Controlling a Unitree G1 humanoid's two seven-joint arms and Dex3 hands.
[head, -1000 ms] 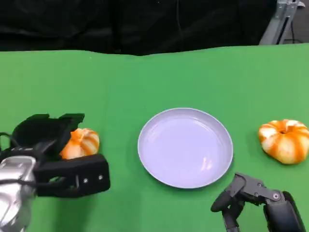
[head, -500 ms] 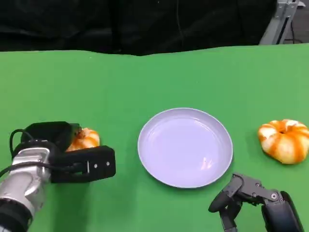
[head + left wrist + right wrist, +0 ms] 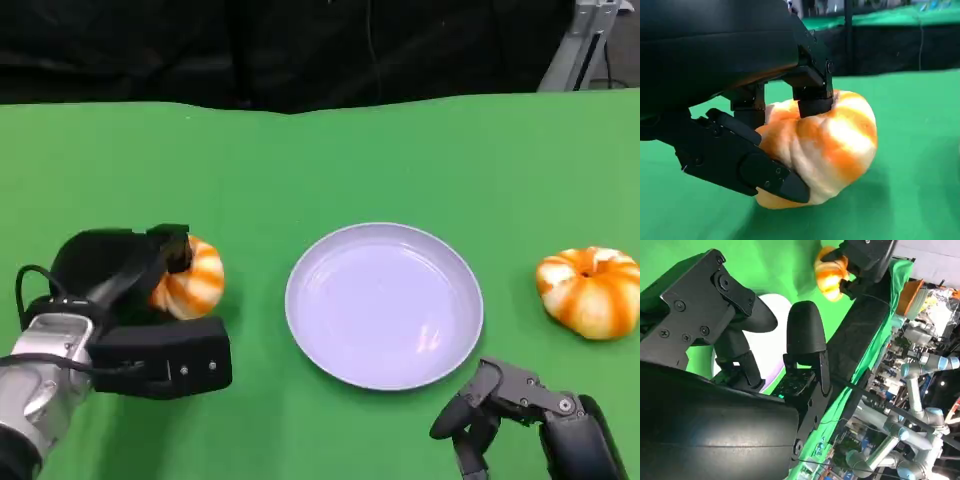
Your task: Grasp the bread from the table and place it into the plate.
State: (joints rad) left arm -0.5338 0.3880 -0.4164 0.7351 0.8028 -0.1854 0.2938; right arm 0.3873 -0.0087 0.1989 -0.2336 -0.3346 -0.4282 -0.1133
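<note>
The left hand [image 3: 130,310] grasps the bread [image 3: 190,280], an orange-and-white striped roll shaped like a small pumpkin. In the left wrist view the black fingers [image 3: 812,100] press down on the top of the bread [image 3: 825,145], while the thumb lies along its lower side, so the roll is pinched between them. Its underside looks to be at or just above the green tabletop [image 3: 330,160]; whether it still touches the cloth cannot be told. From the head view the bread shows at the far tip of the left hand, half hidden by the black shell and fingers, on the side of the hand that faces the plate [image 3: 310,270].

The plate is round, pale lilac and has nothing on it. It lies between the two hands, apart from both, with the left hand and its bread near the plate's rim but not touching it.

The right hand [image 3: 520,415] hovers over the near edge of the tabletop, just beside the near rim of the plate. It holds nothing; its fingers [image 3: 470,415] curl loosely downward with gaps between them, as the right wrist view [image 3: 765,330] also shows.

A second bread roll [image 3: 590,290] of the same kind sits on the tabletop beyond the right hand, on its outer side, well apart from the plate.
</note>
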